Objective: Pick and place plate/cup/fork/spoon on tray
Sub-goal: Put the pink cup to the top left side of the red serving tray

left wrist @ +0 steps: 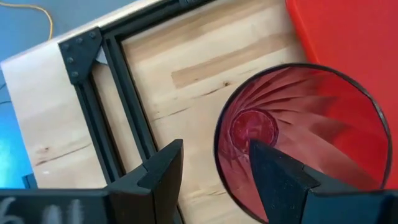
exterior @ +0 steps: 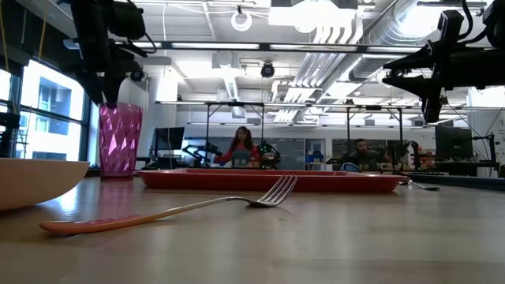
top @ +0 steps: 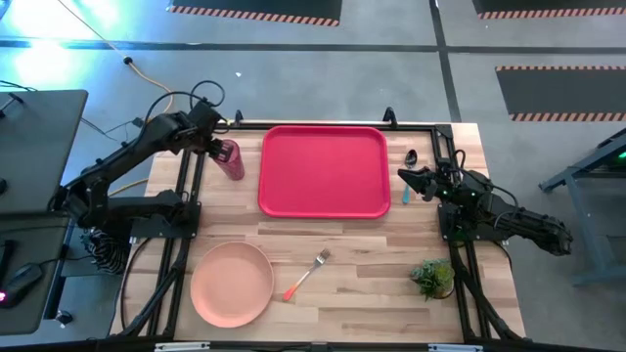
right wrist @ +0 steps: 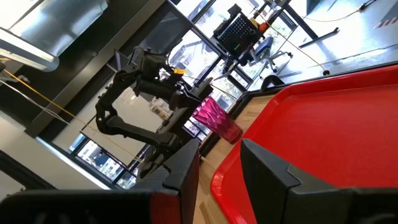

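The pink cup point(top: 231, 159) stands upright on the table just left of the red tray point(top: 325, 169). My left gripper point(left wrist: 214, 152) is open right above the cup's rim point(exterior: 120, 106), touching nothing; in the left wrist view one finger shows over the cup's mouth and one outside it. The spoon point(top: 407, 194) lies on the table by the tray's right rim. My right gripper point(right wrist: 221, 149) is open and empty, high above the tray's right edge point(exterior: 430, 110), near the spoon. The salmon plate point(top: 232, 284) and the fork point(top: 306, 274) lie near the front edge.
A small potted plant point(top: 431, 278) stands at the front right. Black frame rails point(left wrist: 124, 118) run along the table's left, right and far sides. People sit in the room beyond the table point(exterior: 241, 148). Bare wood lies between the tray and the plate.
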